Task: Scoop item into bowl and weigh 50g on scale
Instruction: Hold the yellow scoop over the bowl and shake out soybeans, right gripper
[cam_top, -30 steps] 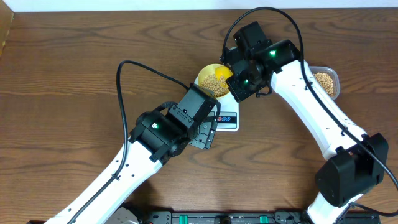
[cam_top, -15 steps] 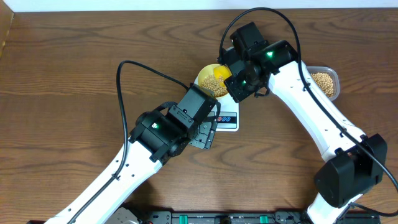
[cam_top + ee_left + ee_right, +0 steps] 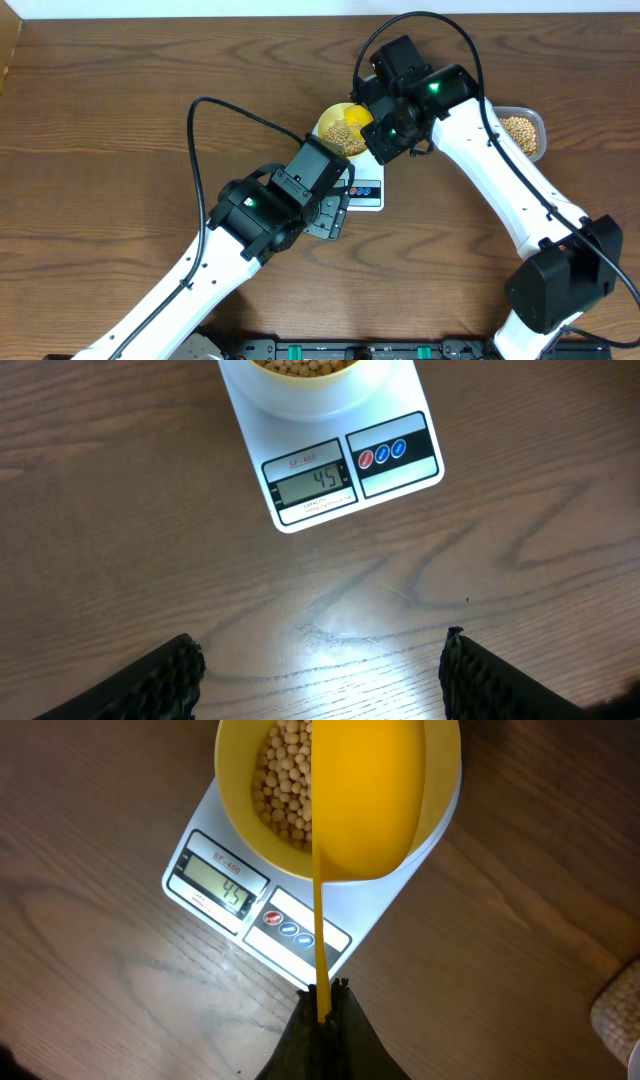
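Main risk is overshoot. The display (image 3: 315, 482) reads 45, so only a few more beans (image 3: 280, 780) are wanted. The scoop (image 3: 366, 800) hangs tipped over the bowl (image 3: 232, 805), and a quick tilt could dump too many; its contents are hidden. Beans may also bounce over the rim onto the scale (image 3: 345, 935) or table (image 3: 500, 560). If the scoop leans on the bowl the reading goes false, and contact is unclear.

Right gripper (image 3: 322, 1000), upper centre of the overhead view, is pressed together on the scoop's thin handle, wrist angled down. Left gripper (image 3: 322, 642) is spread wide and empty, hovering over bare table below the scale. The bowl sits on the scale, partly filled. The tub (image 3: 543, 130) is at the right edge.
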Available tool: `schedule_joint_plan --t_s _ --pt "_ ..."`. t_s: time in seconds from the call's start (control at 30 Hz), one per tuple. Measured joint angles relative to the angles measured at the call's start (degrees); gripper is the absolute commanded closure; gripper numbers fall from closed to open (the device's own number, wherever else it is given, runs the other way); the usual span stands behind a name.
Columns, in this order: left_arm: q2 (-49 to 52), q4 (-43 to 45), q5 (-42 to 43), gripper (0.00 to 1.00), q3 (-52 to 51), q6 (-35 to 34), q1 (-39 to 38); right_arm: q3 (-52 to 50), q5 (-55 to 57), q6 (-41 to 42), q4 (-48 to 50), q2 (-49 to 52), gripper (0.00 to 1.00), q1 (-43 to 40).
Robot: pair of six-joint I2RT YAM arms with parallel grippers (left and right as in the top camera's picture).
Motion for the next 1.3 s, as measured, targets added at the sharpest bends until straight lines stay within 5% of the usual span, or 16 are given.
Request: schedule_joint_plan --t_s 1.3 --pt "0.0 0.0 0.0 0.22 0.0 0.0 0.0 0.0 2.5 -0.4 -0.2 0.0 0.99 1.4"
